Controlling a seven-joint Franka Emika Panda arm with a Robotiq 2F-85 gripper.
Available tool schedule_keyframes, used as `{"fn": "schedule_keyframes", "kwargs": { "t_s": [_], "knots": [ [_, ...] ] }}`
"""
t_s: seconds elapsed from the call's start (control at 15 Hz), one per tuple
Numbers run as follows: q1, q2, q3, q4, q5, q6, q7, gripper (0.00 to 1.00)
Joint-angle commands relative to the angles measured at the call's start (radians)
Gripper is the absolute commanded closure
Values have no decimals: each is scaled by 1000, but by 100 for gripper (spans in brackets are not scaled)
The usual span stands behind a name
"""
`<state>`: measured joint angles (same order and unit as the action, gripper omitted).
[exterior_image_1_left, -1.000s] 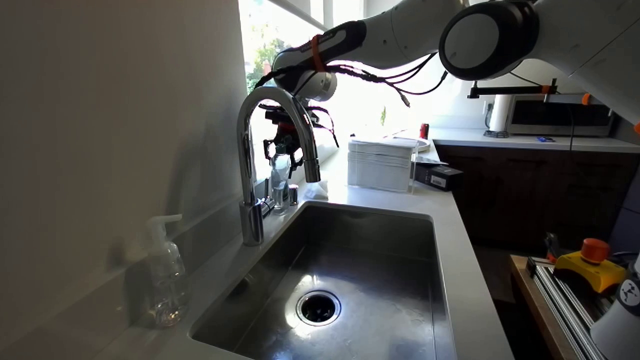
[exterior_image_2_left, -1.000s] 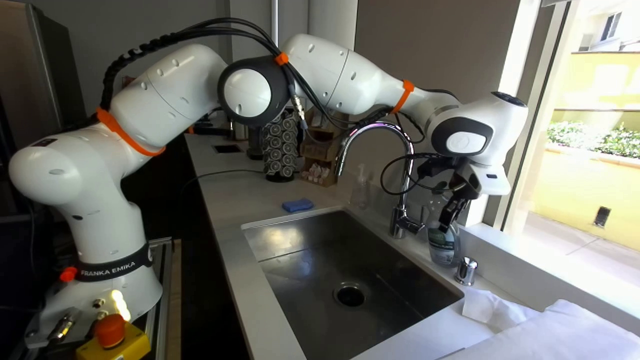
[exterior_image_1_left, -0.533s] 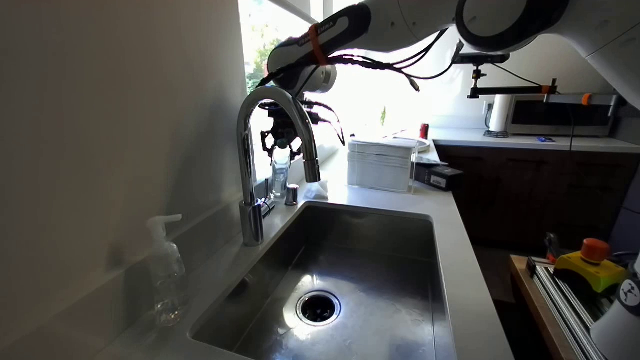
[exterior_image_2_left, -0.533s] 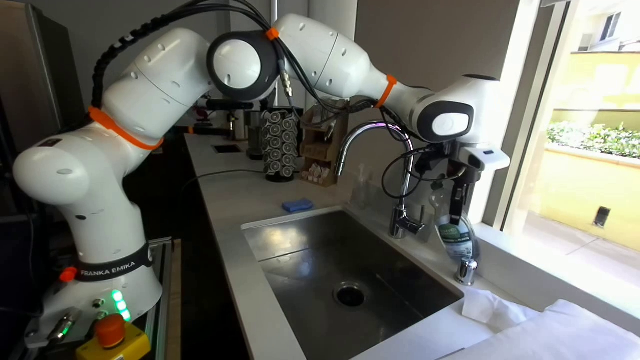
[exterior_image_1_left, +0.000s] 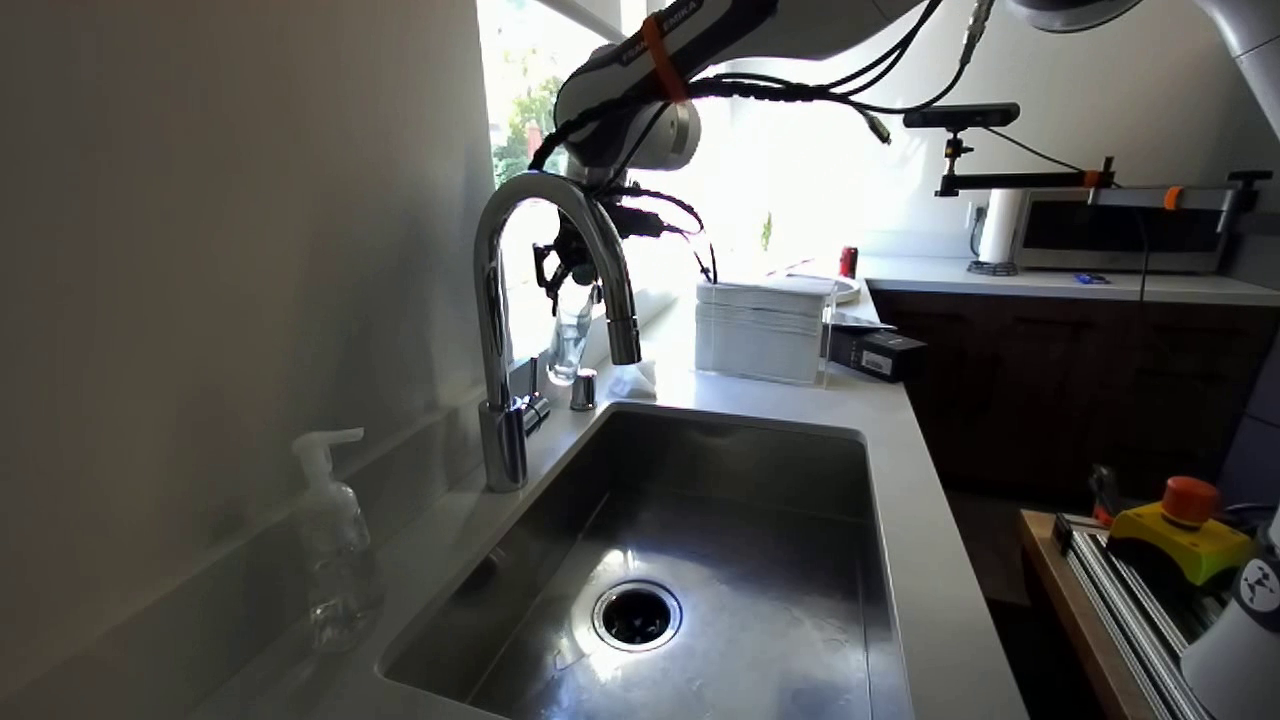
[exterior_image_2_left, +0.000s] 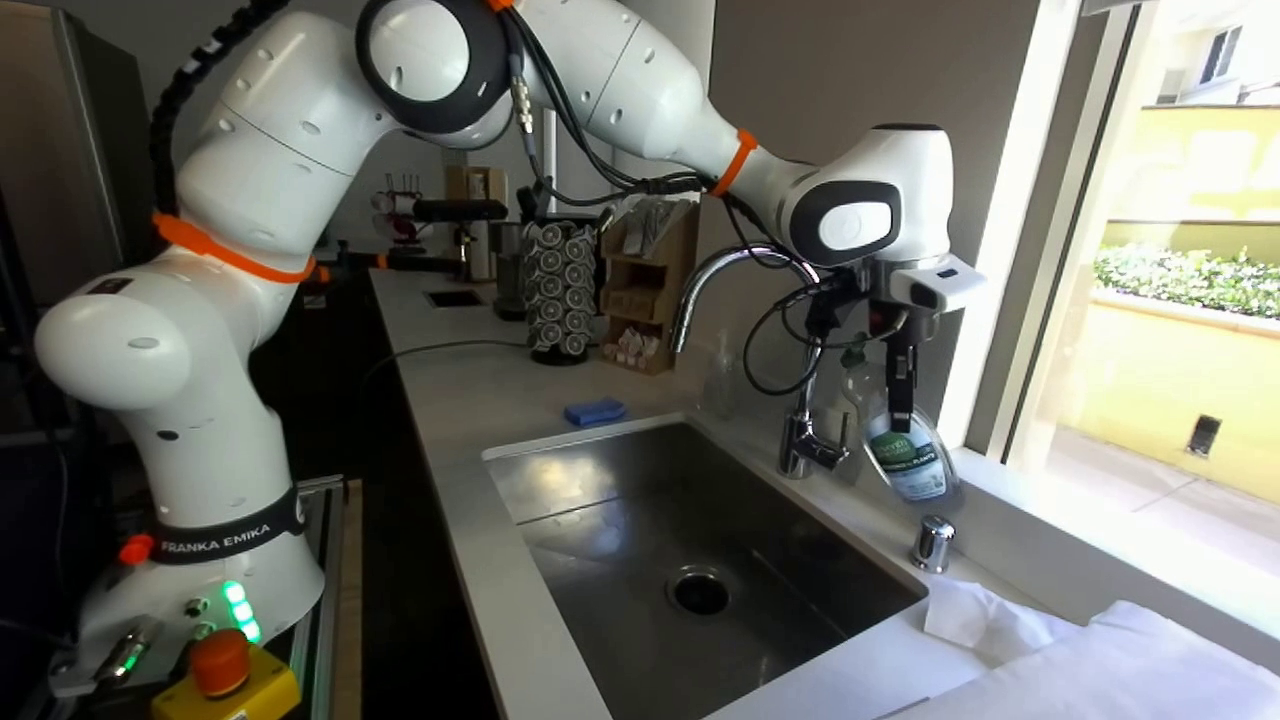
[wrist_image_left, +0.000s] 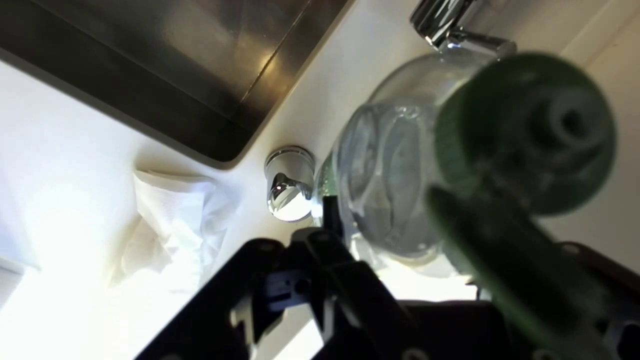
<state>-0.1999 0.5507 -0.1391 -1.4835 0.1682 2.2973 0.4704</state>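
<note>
A clear bottle (exterior_image_2_left: 905, 465) with a green and white label hangs tilted above the counter behind the sink. My gripper (exterior_image_2_left: 900, 415) is shut around its body from above. In an exterior view the bottle (exterior_image_1_left: 568, 345) shows beyond the faucet, whose arch partly hides my gripper (exterior_image_1_left: 575, 292). From the wrist view, one dark finger (wrist_image_left: 332, 220) presses along the side of the bottle (wrist_image_left: 395, 175). The blurred green cap (wrist_image_left: 525, 130) and a long green part (wrist_image_left: 505, 255) loom close to the camera and hide the opposite finger.
The chrome faucet (exterior_image_2_left: 797, 445) stands close beside the bottle. A short chrome cylinder (exterior_image_2_left: 933, 543) is just below it. The steel sink (exterior_image_2_left: 640, 530) lies in front, with crumpled white tissue (exterior_image_2_left: 995, 615) at its corner. Also there: blue sponge (exterior_image_2_left: 595, 411), pump dispenser (exterior_image_1_left: 338, 560), window wall.
The arm has risen, lifting the bottle off the counter and past the chrome cylinder. The bottle has gone from nearly upright to tilted, and the hand has turned more vertical.
</note>
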Motion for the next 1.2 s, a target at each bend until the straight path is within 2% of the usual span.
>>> {"fn": "schedule_keyframes", "kwargs": {
  "t_s": [0.0, 0.47, 0.67, 0.8, 0.87, 1.13],
  "knots": [
    [63, -156, -41, -218, -68, 127, -40, 73],
    [170, -295, -139, -467, -335, 418, 21, 73],
    [219, -333, -204, -545, -496, 537, 105, 73],
    [242, -351, -240, -570, -568, 568, 164, 73],
    [204, -293, -197, -507, -494, 528, 101, 48],
    [221, -319, -221, -540, -535, 542, 132, 48]
  ]
}}
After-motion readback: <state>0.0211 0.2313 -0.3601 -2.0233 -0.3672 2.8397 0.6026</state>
